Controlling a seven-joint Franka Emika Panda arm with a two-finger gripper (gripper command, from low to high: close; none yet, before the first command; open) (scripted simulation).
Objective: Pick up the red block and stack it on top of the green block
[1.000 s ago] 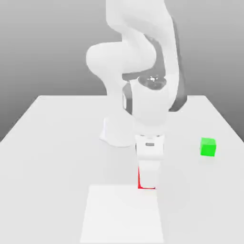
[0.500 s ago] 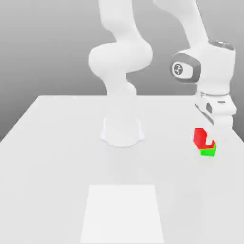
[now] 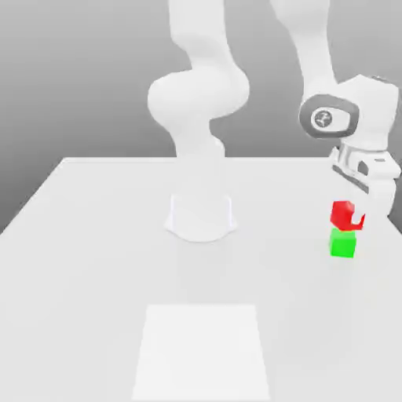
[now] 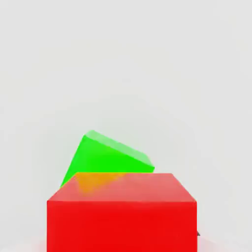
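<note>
White tabletop: end effector clamps the red block just above the green block.

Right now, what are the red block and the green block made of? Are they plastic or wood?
The red block looks like smooth, matte plastic: flat even color, no grain or marks, though a plain render leaves that open. The green block looks the same, bright and smooth, maybe slightly glossier, since its faces show lighter and darker shades in the hand view. Neither shows wood grain.
</note>
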